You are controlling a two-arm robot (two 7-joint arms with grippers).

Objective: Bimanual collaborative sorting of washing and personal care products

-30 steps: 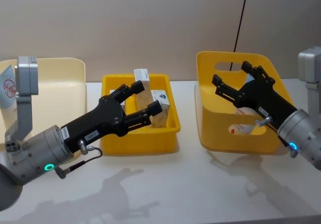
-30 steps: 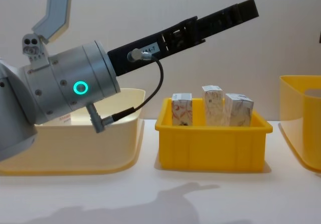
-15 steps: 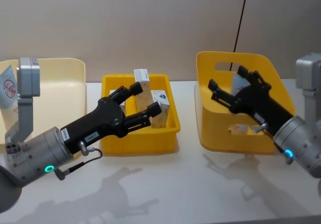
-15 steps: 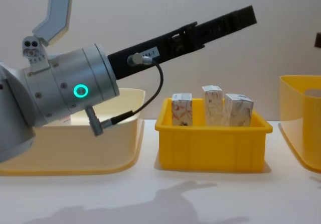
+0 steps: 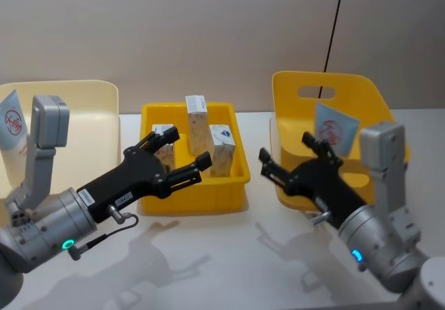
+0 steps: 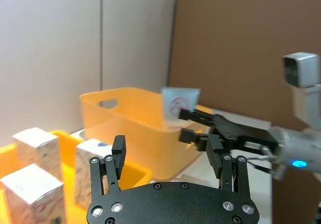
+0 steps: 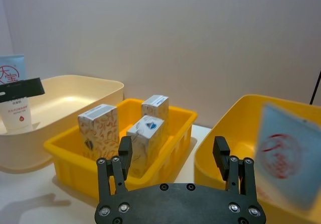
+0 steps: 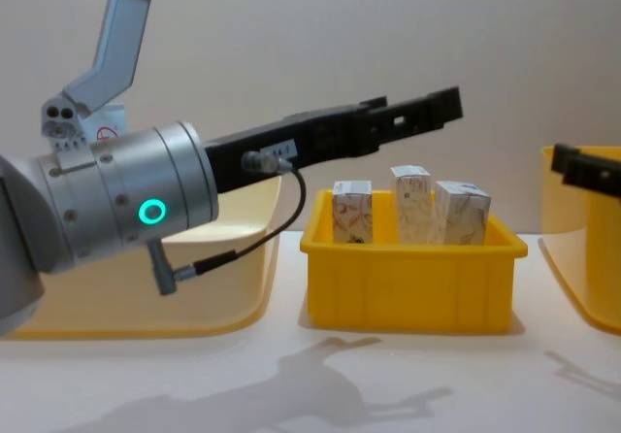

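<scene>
Left gripper (image 5: 186, 150), jaws apart and empty, hovers just near-left of the middle tray (image 5: 195, 188) where three cartons (image 5: 197, 122) stand grouped by kind; right gripper (image 5: 286, 156), likewise spread, hangs before the right bin (image 5: 299, 94), one tube (image 5: 335, 131) propped upright inside it.

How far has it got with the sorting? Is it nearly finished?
Looks done: one blue tube stands in the deep yellow bin, a second tube in the cream bin, and three white cartons sit in the yellow tray between them. In hand: nothing; the left hand, over the tray, and the right hand, beside the deep bin, are both open and empty. Left: possibly the cartons; I cannot tell.
</scene>
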